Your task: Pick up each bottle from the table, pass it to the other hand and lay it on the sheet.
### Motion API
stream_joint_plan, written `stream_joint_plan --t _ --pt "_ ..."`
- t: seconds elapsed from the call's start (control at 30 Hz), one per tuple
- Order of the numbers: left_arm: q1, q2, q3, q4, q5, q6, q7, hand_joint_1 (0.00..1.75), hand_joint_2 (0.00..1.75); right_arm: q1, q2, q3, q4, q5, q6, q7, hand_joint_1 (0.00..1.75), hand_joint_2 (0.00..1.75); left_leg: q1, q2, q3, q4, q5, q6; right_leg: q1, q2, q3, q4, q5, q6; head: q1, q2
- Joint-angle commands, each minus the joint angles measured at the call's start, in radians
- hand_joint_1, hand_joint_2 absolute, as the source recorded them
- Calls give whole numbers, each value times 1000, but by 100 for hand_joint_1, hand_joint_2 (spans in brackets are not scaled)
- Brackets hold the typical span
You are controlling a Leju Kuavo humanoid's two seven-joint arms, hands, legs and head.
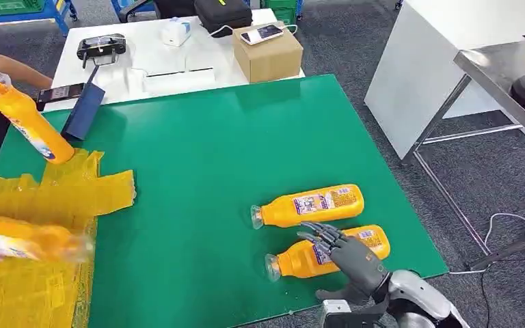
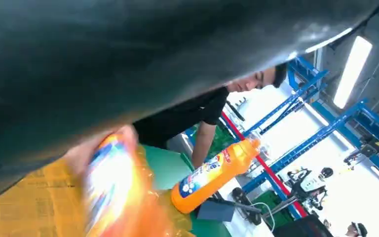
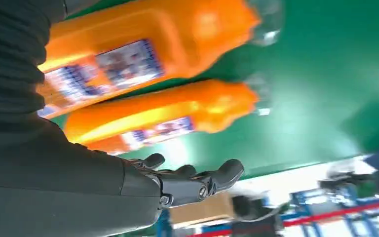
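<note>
The right hand (image 1: 345, 249) is seen coming in from the bottom edge of the head view, stretched out flat over the nearer bottle (image 1: 325, 255) with its fingers (image 1: 318, 233) spread apart and nothing gripped; whether the palm actually touches the bottle can't be told. In the right wrist view the fingers (image 3: 197, 180) are mostly extended below both bottles, only slightly curled. A 2nd bottle (image 1: 309, 206) is lying on its side just beside the 1st on the green table (image 1: 212, 157), cap end pointing toward the yellow sheet (image 1: 48, 205). Over on the sheet's side, there are 2 more orange bottles: 1 (image 1: 26, 121) standing by itself on the sheet, 1 (image 1: 20, 240) held by a person, blurred low over it. The left hand's state can't be told, since the left wrist view is partly blocked by a dark cover. A cardboard box (image 1: 268, 51) is parked on the white table behind.
</note>
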Motion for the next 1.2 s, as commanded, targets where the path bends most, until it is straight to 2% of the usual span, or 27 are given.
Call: stream_joint_plan --t 0.03,0.2,0.37,0.4,0.53,0.8,0.87,0.9,1.03,1.2 --pt "-33 2 -11 54 1 -14 0 0 0 -28 -82 -49 101 -32 71 54 0 175 0 -7 3 0 0 -1 -1 3 3 -1 0 -2 0 0" --pt "-38 10 1 62 27 -40 0 0 0 -21 -144 -48 77 -68 111 76 0 175 0 -5 3 -1 -1 -1 -1 4 3 -1 0 -2 0 0" --pt "-38 9 1 61 27 -40 0 0 0 -21 -141 -46 76 -68 112 77 0 175 0 -3 2 -1 0 0 -1 3 2 -1 0 -1 0 0" --pt "-38 9 1 61 27 -40 0 0 0 -21 -141 -46 76 -68 112 77 0 175 0 -6 5 -1 -1 -1 -1 7 4 -1 -1 -3 0 0" --pt "-38 9 1 61 27 -40 0 0 0 -21 -141 -46 76 -68 112 77 0 175 0 -4 3 -1 0 -1 0 4 2 -1 0 -2 0 0" --pt "-53 26 -4 83 37 -49 0 0 0 -24 -237 -40 53 -92 146 126 0 175 0 -6 3 0 -1 -1 -1 4 2 0 0 -2 0 0" --pt "-54 27 -5 84 40 -57 0 0 0 -41 -222 -30 76 -54 136 141 0 175 -1 -3 1 -1 0 0 -1 2 1 -1 0 -1 0 0" --pt "-54 27 2 84 74 -90 1 0 0 -63 -200 -10 110 1 121 152 0 175 0 -6 4 0 -1 -1 -1 7 3 0 -1 -3 0 0" --pt "-78 41 22 101 114 -134 8 0 0 -105 -169 22 205 20 123 161 0 175 1 -2 4 -2 0 -1 0 5 4 -2 1 -2 0 0" --pt "-102 48 68 113 177 -198 12 0 0 -223 -114 102 364 108 114 167 0 175 1 -1 5 -3 1 0 0 7 4 -3 2 -2 0 0"
